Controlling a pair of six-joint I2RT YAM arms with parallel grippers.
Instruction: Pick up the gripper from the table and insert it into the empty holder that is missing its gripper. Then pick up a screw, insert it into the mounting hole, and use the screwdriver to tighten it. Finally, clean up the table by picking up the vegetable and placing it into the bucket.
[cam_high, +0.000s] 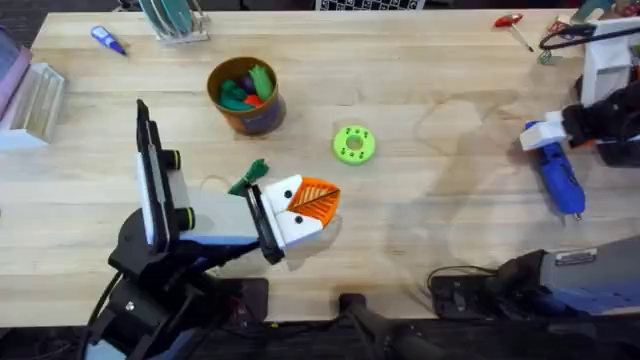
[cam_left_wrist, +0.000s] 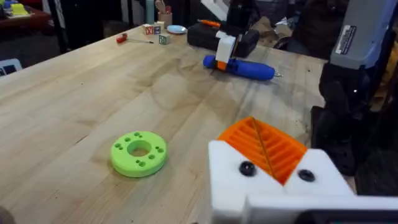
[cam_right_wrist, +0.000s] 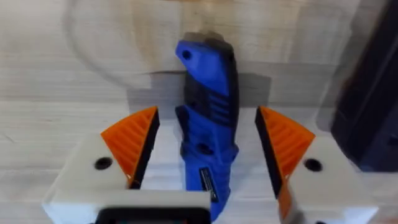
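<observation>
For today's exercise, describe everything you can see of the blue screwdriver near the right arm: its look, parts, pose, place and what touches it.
The screwdriver is a fat, bright-blue cylinder that looks like plastic, with a dark ribbed band and a small label along its body and a thin metal tip. It lies flat on the table, near the right edge, tip pointing toward the arms' side. The right gripper straddles it, its fingers open with the orange ribbed pads standing clear of the body on either side, not pressing it.
</observation>
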